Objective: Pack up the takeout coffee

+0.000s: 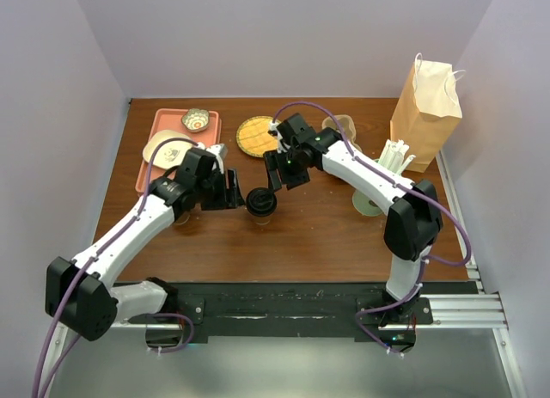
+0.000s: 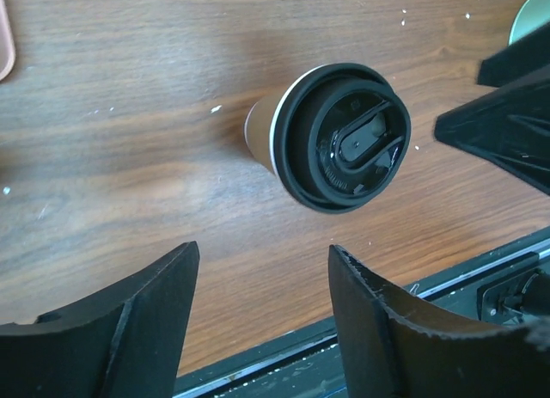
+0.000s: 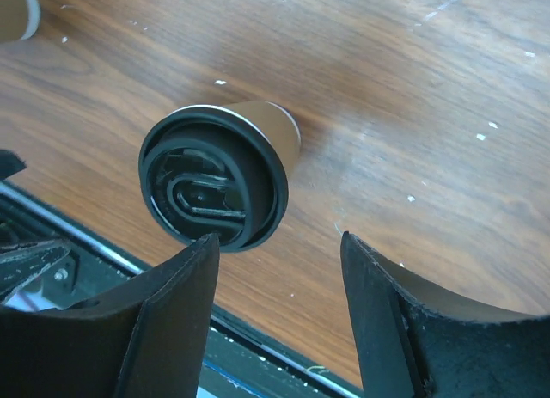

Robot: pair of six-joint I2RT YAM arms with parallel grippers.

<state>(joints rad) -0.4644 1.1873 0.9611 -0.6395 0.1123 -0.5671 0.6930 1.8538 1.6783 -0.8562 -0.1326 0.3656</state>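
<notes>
The takeout coffee (image 1: 261, 202), a small tan paper cup with a black lid, stands upright on the brown table near the middle. My left gripper (image 1: 233, 192) hovers just to its left, jaws open and empty. In the left wrist view the coffee (image 2: 344, 136) lies beyond the left gripper (image 2: 264, 252), apart from both fingers. My right gripper (image 1: 280, 175) hangs just above and behind the cup, also open and empty. In the right wrist view the lid (image 3: 210, 179) shows just past the left fingertip of the right gripper (image 3: 279, 239), not between the fingers.
A brown paper bag (image 1: 427, 101) stands at the back right, with a pale-green cup of white straws (image 1: 378, 187) in front of it. An orange tray (image 1: 163, 123) with a small bowl (image 1: 196, 119) lies back left. A round woven mat (image 1: 255, 136) lies behind the arms.
</notes>
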